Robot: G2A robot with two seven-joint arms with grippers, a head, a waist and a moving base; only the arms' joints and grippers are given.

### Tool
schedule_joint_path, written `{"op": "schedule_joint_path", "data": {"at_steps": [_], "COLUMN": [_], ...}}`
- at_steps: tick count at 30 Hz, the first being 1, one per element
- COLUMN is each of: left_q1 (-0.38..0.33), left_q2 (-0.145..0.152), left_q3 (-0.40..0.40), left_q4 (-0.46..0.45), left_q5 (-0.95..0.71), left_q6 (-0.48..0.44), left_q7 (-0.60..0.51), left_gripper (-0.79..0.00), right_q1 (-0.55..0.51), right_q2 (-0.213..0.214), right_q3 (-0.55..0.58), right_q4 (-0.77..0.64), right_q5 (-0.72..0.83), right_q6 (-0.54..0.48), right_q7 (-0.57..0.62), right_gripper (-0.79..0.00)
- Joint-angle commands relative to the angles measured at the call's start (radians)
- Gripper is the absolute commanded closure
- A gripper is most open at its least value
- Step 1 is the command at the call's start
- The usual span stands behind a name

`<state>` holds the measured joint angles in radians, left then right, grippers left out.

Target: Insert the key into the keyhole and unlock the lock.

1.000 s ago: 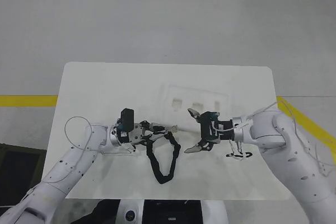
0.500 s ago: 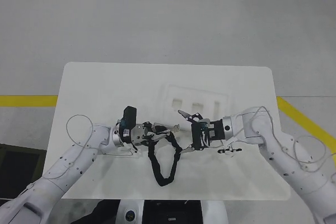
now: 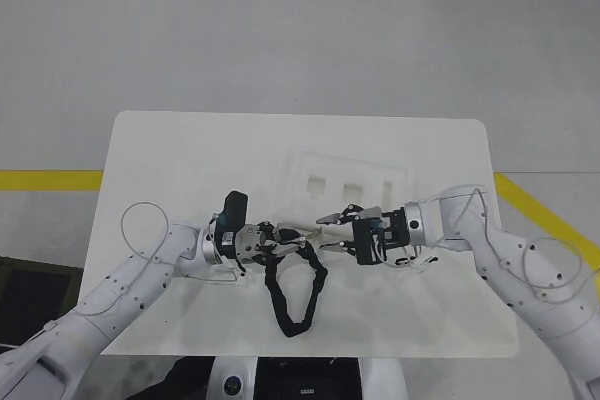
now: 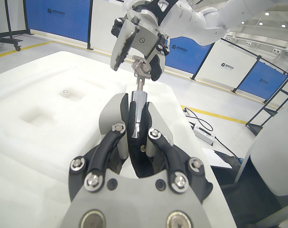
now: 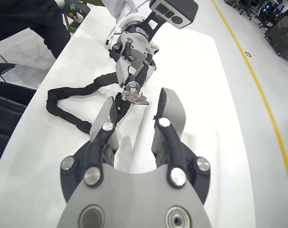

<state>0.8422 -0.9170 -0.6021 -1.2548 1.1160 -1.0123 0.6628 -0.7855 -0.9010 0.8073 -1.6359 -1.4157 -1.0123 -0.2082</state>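
Chrome lock cylinder sits clamped in the left gripper near the middle of the table, its long axis pointing at the right edge. In line with it, the key has its blade at the keyhole and its head between the spread-apart fingers of the right gripper.

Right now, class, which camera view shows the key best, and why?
The left wrist view: the key shows side-on, its blade meeting the lock. The right wrist view shows mostly its head, foreshortened; the top view shows a speck.
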Motion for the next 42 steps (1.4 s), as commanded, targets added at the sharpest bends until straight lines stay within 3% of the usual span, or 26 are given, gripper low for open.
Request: {"op": "schedule_joint_path", "data": {"at_steps": [1, 8, 12, 18, 30, 42], "left_q1": [-0.008, -0.029, -0.039, -0.054, -0.071, -0.067], "left_q2": [0.003, 0.013, 0.016, 0.02, 0.025, 0.027], "left_q3": [0.013, 0.049, 0.067, 0.091, 0.106, 0.091], "left_q4": [0.001, 0.006, 0.01, 0.013, 0.013, 0.007], "left_q5": [-0.007, -0.021, -0.026, -0.032, -0.007, 0.024], "left_q6": [0.0, 0.0, 0.0, 0.0, 0.0, 0.0], "left_q7": [0.002, 0.014, 0.021, 0.032, 0.058, 0.06], "left_gripper": [0.0, 0.0, 0.0, 0.0, 0.0, 0.0], "right_q1": [0.004, 0.02, 0.03, 0.039, 0.075, 0.151], "right_q2": [0.002, 0.002, 0.0, -0.003, -0.001, 0.017], "right_q3": [-0.006, -0.022, -0.03, -0.041, -0.11, -0.216], "right_q4": [-0.005, 0.004, 0.007, 0.007, 0.027, 0.055], "right_q5": [-0.017, -0.03, -0.033, -0.033, 0.072, 0.329], "right_q6": [0.0, 0.0, 0.0, 0.0, 0.0, 0.0], "right_q7": [-0.013, -0.048, -0.05, -0.047, 0.011, 0.127], "right_gripper": [-0.206, -0.197, -0.074, 0.0, 0.0, 0.0]}}
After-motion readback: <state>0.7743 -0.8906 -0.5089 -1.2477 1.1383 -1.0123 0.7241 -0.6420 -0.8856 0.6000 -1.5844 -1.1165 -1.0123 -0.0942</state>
